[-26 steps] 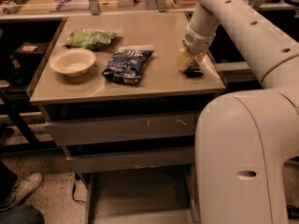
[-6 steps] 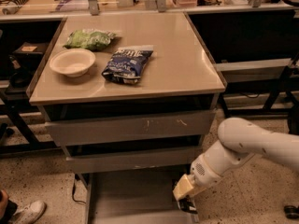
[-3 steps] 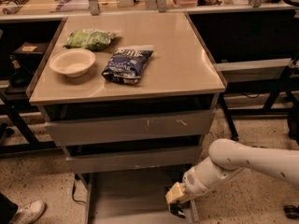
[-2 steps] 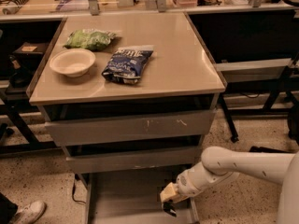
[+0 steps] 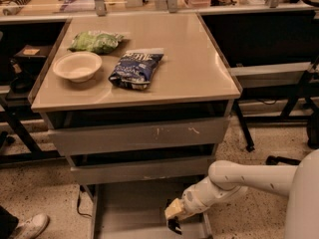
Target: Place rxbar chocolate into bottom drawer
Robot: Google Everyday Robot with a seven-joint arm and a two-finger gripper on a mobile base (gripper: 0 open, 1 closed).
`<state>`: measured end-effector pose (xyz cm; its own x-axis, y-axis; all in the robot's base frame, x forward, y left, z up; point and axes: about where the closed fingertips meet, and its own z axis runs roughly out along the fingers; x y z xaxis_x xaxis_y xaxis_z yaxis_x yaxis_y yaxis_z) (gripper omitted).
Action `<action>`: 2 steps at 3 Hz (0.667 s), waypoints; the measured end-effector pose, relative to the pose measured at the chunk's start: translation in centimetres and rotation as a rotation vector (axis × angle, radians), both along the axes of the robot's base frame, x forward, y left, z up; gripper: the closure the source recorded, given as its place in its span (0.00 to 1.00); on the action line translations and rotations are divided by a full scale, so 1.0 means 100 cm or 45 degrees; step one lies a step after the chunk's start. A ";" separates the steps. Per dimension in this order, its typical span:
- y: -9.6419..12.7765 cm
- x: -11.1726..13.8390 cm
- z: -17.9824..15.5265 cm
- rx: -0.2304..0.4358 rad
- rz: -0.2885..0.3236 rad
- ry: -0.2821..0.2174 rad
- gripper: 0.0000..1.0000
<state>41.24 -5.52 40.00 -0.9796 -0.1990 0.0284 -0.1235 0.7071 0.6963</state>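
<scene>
My gripper (image 5: 174,222) reaches down over the right front part of the open bottom drawer (image 5: 130,207), the lowest grey tray pulled out under the two upper drawers. It is shut on the rxbar chocolate (image 5: 175,227), a small dark bar that shows just below the cream-coloured gripper tip, close above the drawer floor. My white arm (image 5: 234,179) comes in from the lower right.
On the table top (image 5: 194,59) lie a blue-and-white chip bag (image 5: 135,69), a green snack bag (image 5: 94,41) and a white bowl (image 5: 77,65). The two upper drawers (image 5: 139,136) are closed. A person's shoe (image 5: 27,226) is at the lower left. Dark shelving stands on both sides.
My gripper lifted the dark bar off the table's right side, swung down in front of the drawers, and over the last second moved left and lower over the bottom drawer.
</scene>
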 end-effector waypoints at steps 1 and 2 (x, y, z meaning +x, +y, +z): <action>0.041 0.003 -0.039 0.093 0.023 0.036 1.00; 0.077 0.009 -0.088 0.179 0.024 0.097 1.00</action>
<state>42.15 2.15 31.22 -0.9717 -0.2244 0.0733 -0.0785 0.6003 0.7959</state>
